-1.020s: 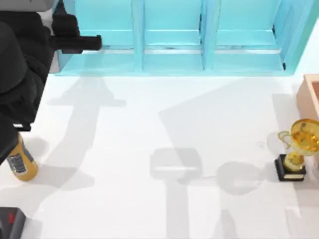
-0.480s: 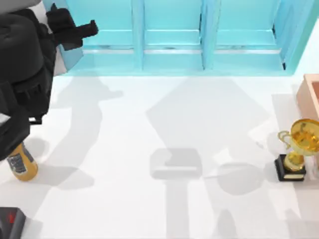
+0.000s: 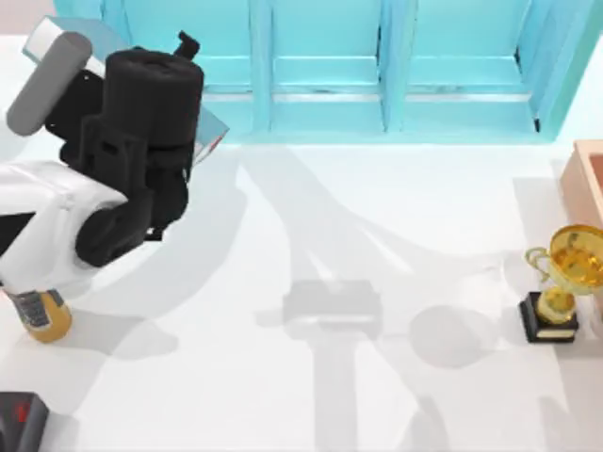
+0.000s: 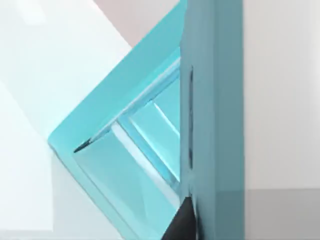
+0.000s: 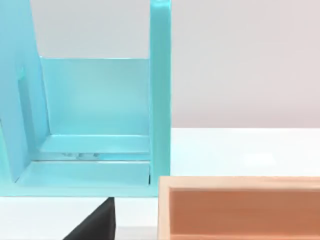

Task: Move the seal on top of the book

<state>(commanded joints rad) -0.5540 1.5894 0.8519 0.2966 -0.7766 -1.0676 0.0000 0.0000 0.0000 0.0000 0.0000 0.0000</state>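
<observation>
The seal is out of view, and the book is in my left gripper. My left arm reaches over the table's back left. Its black wrist lies across the front left corner of the turquoise shelf unit (image 3: 330,94), and my left gripper (image 3: 188,42) points toward the back. In the left wrist view a dark part of that gripper (image 4: 182,222) sits close against the book. The right wrist view shows a dark part of my right gripper (image 5: 95,225) low, facing the shelf unit (image 5: 95,100).
A gold trophy (image 3: 565,273) on a black base stands at the right. A pinkish wooden box (image 3: 589,184) sits at the right edge, also near the right wrist (image 5: 240,210). An amber bottle (image 3: 42,315) stands at the left, and a dark object (image 3: 19,424) lies in the front left corner.
My left arm has swung in from the left edge toward the middle and turned. Its wrist now covers the shelf's front left corner. Trophy and bottle have not moved.
</observation>
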